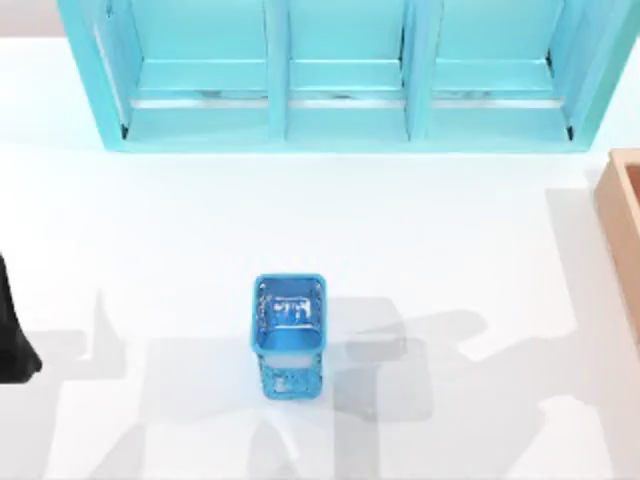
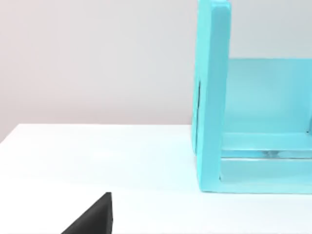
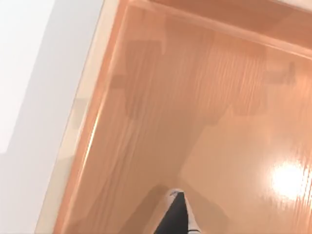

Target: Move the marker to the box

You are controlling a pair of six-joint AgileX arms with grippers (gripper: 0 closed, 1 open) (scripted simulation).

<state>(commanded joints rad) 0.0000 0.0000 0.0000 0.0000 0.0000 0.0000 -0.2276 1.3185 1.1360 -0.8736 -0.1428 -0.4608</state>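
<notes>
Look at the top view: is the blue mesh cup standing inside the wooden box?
No. The blue mesh cup stands on the white table near the middle, well apart from the box at the right edge.

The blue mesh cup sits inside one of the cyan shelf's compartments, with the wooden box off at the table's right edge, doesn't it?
Not quite. The blue mesh cup stands out on the open white table, well in front of the cyan shelf, not inside a compartment. The top view shows this. The rest holds: the wooden box is at the table's right edge.
</notes>
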